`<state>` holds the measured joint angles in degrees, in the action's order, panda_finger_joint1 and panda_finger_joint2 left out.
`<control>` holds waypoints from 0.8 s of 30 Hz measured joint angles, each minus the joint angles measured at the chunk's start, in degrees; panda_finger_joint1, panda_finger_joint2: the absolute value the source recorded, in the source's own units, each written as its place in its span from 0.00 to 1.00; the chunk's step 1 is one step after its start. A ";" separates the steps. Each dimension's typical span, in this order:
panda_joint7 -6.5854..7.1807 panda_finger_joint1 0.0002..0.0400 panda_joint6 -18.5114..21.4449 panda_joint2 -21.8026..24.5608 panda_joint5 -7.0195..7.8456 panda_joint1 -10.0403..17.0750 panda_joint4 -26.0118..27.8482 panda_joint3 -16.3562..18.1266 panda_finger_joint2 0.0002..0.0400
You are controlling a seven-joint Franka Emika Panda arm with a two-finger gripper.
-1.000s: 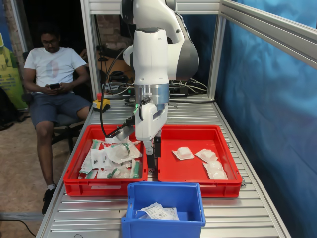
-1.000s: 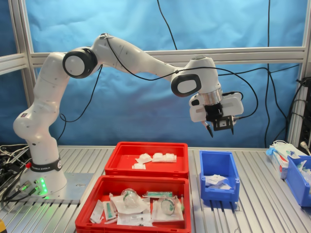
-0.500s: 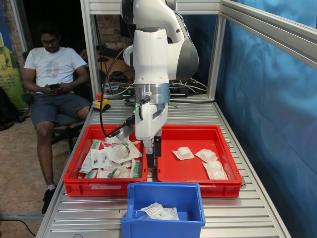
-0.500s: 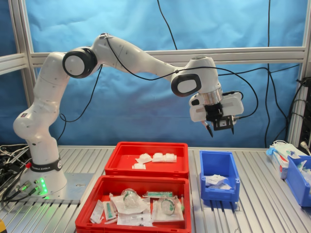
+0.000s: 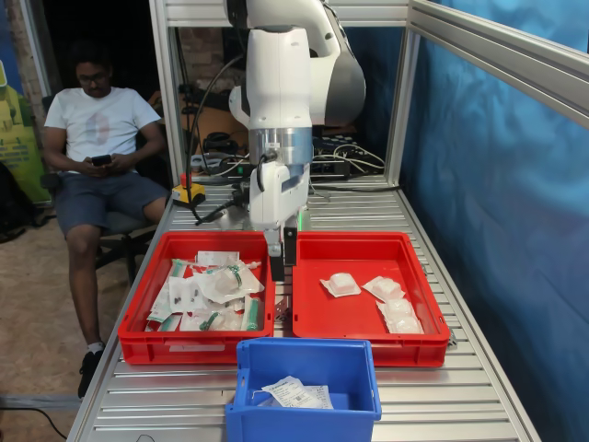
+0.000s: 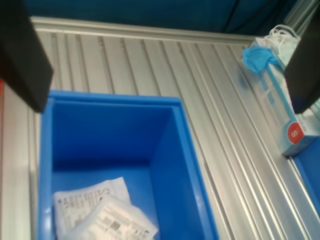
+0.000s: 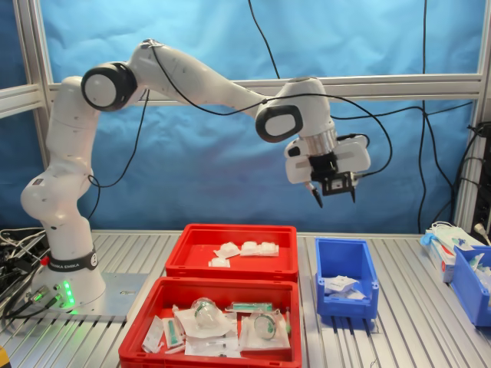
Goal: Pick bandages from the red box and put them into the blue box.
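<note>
In both exterior views my gripper [image 5: 283, 261] [image 7: 334, 199] hangs open and empty, high above the table. In the second exterior view it sits over the blue box [image 7: 345, 280], toward the red crates. The wrist view looks down between my two dark fingers [image 6: 20, 50] into the blue box [image 6: 110, 145], where two white printed packets [image 6: 100, 216] lie. The red box [image 5: 368, 241] [image 7: 230, 264] holds several plain white bandages [image 5: 340, 284] [image 7: 247, 248] lying flat. The blue box [image 5: 308, 354] stands at the table's front in the first exterior view.
A second red crate [image 5: 138, 331] [image 7: 211, 287] beside the red box is full of green-marked packets. A carton of gloves [image 7: 441, 249] [image 6: 280, 100] and another blue bin [image 7: 472, 284] stand at the second exterior view's right. A seated person [image 5: 97, 138] is off the table.
The arm has lifted the open gripper and swung it toward the red crates, leftward in the second exterior view. Nothing in the boxes has moved.
</note>
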<state>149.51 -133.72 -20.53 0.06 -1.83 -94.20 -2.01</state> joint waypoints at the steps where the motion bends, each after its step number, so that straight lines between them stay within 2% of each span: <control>1: 0.00 1.00 0.00 0.53 0.61 0.00 -0.62 0.00 1.00; 3: 0.00 1.00 0.00 1.65 1.91 0.00 -2.03 0.00 1.00; 4: 0.00 1.00 0.00 2.71 3.15 0.00 -3.46 0.00 1.00; 9: 0.00 1.00 0.18 5.56 5.54 0.00 -7.60 0.00 1.00; 16: 0.00 1.00 1.69 9.58 6.92 0.00 -13.29 0.10 1.00; 24: 0.00 1.00 7.79 14.87 7.48 0.00 -18.50 0.32 1.00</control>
<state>149.51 -125.93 -5.66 7.54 -1.83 -112.71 -1.69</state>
